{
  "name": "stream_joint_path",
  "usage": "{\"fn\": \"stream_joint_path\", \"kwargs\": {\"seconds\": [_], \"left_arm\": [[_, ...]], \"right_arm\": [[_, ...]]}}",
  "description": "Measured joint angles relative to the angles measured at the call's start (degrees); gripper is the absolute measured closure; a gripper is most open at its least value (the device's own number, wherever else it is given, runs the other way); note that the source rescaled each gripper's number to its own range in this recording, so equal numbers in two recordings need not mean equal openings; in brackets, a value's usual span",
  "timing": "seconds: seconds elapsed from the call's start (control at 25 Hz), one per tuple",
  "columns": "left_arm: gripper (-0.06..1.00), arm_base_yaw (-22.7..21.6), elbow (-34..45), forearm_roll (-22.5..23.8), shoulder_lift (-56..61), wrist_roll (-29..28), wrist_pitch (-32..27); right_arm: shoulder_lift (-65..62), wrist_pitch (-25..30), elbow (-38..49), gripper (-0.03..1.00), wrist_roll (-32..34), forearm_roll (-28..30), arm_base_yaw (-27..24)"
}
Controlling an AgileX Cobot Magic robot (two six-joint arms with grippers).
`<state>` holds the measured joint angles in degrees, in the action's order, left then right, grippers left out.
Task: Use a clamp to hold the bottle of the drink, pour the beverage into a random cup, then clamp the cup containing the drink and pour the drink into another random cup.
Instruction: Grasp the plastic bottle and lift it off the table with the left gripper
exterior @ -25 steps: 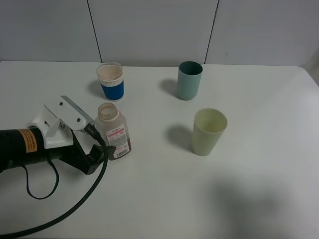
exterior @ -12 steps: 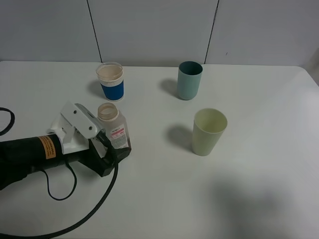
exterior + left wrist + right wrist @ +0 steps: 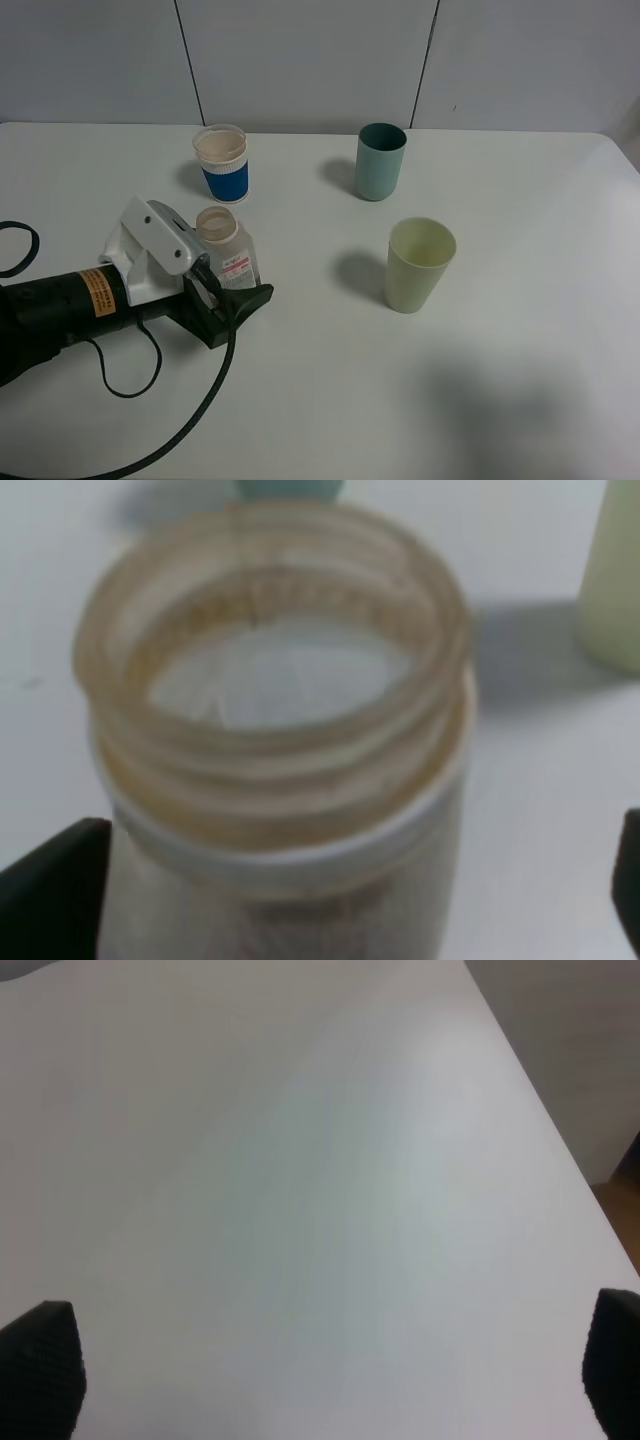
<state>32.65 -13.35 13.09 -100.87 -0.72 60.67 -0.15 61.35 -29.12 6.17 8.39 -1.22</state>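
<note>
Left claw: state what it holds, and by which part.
Nothing held yet. The left claw stands open around the bottle, at its lower body, not clamped.

Nothing is legible: the print on the bottle's [image 3: 226,258] white label [image 3: 236,271] and on the orange sticker [image 3: 97,291] on the black arm [image 3: 45,318] is too small to read.

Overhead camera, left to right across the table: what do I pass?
Black robot arm, small translucent plastic bottle, teal plastic tumbler, pale yellow-green plastic tumbler. The blue-banded white cup overlaps the bottle, so omitted.
</note>
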Motion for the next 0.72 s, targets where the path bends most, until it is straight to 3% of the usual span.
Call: {"fn": "stream_joint_path", "kwargs": {"seconds": [0.72], "left_arm": [[-0.04,0.0,-0.21,-0.05,-6.13,0.05,3.89]], "right_arm": [[0.0,0.0,0.0,-0.03,0.0,0.0,0.0]]}}
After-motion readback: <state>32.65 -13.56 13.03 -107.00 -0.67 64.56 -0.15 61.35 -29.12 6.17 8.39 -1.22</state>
